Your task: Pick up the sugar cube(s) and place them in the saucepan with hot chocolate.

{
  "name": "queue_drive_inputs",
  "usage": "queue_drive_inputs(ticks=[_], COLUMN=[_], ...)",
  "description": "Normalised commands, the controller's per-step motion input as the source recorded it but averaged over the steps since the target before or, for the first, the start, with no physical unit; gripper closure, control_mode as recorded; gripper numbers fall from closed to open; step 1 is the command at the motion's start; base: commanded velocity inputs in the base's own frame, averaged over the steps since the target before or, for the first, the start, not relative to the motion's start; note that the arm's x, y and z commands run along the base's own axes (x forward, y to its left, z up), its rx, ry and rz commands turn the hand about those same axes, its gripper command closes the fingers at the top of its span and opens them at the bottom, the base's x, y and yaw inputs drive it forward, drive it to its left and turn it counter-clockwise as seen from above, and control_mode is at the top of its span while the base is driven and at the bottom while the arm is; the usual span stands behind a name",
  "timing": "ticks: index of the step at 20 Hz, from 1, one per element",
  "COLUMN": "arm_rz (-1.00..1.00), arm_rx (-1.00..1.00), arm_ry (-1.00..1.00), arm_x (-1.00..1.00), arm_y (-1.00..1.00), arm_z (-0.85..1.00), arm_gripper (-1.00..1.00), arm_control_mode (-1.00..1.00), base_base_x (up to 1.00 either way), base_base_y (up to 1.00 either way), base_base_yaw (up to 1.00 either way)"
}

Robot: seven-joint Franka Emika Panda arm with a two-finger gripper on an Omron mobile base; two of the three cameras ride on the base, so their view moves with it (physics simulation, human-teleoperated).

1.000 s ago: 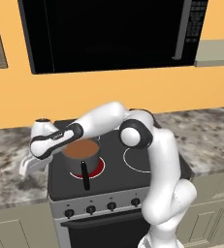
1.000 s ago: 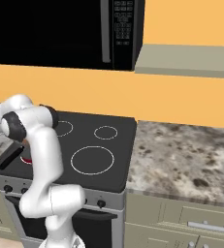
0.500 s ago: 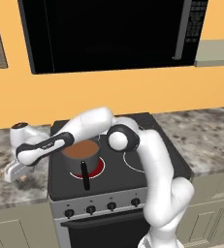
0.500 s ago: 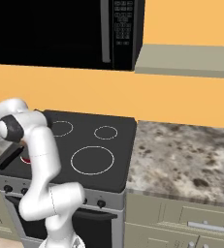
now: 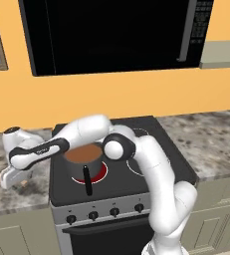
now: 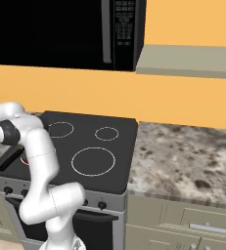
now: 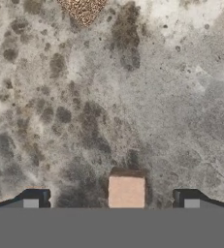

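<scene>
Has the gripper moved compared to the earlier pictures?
Yes. In the left base view the gripper has gone left, from beside the saucepan out over the counter, above a sugar cube.

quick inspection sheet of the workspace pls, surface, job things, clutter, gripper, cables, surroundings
surface: mottled grey stone counter left of a black stove.
job's things: one sugar cube on the counter between the fingertips; saucepan with brown liquid on the red-glowing front left burner, black handle toward the knobs.
clutter: speckled orange-brown item at the top edge of the hand view, cannot identify.
grippers: gripper open, low over the counter, straddling the cube.
cables: nothing seen.
surroundings: black microwave above, orange wall, beige cabinets.
</scene>
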Motion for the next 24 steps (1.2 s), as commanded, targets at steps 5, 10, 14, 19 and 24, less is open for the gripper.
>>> queue_drive_inputs(ticks=[5,10,14,19,24], arm_rz=[0.0,0.0,0.0,0.0,0.0], arm_rx=[0.0,0.0,0.0,0.0,0.0], arm_ry=[0.0,0.0,0.0,0.0,0.0], arm_x=[0.12,0.1,-0.01,-0.07,0.0], arm_y=[0.0,0.0,0.0,0.0,0.0], arm_z=[-0.22,-0.01,-0.02,-0.17,-0.31], arm_gripper=[-1.0,-1.0,-1.0,-1.0,-1.0], arm_control_mode=[-1.0,-1.0,-1.0,-1.0,-1.0], base_base_x=[0.0,0.0,0.0,0.0,0.0], base_base_y=[0.0,0.0,0.0,0.0,0.0], base_base_yaw=[0.0,0.0,0.0,0.0,0.0])
